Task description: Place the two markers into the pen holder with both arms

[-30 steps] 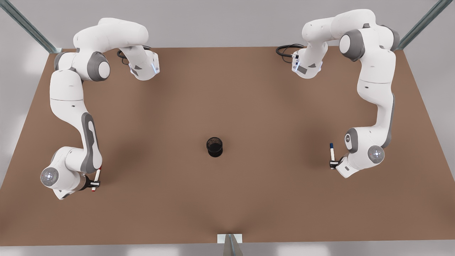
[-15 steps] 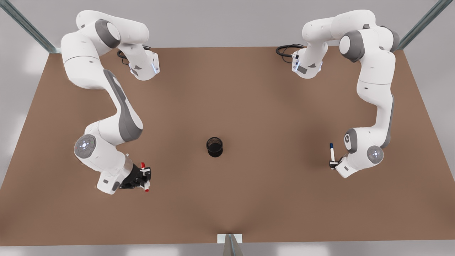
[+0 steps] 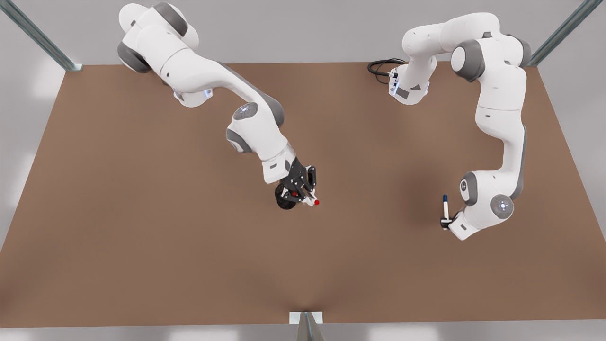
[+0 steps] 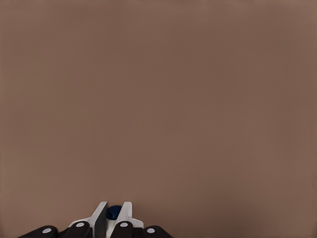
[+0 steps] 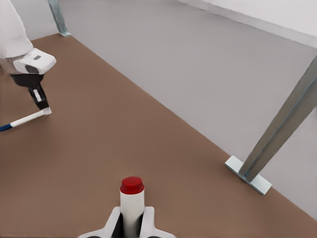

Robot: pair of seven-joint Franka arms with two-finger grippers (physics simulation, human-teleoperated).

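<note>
Front cam: high, steep down over whole worktop (image 3: 142, 265). Wrist cams ride close behind each claw; right wrist shares left claw (image 5: 40, 103) w/ front.

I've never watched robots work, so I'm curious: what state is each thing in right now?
Red marker: held by right gripper, above the holder.
Blue marker: held by left gripper, far from the holder.
Holder: upright, partly hidden, contents unseen.

The table (image 3: 142, 213) is brown, one marker (image 5: 132, 201) is white with red, the other marker (image 3: 445, 206) white with blue.
</note>
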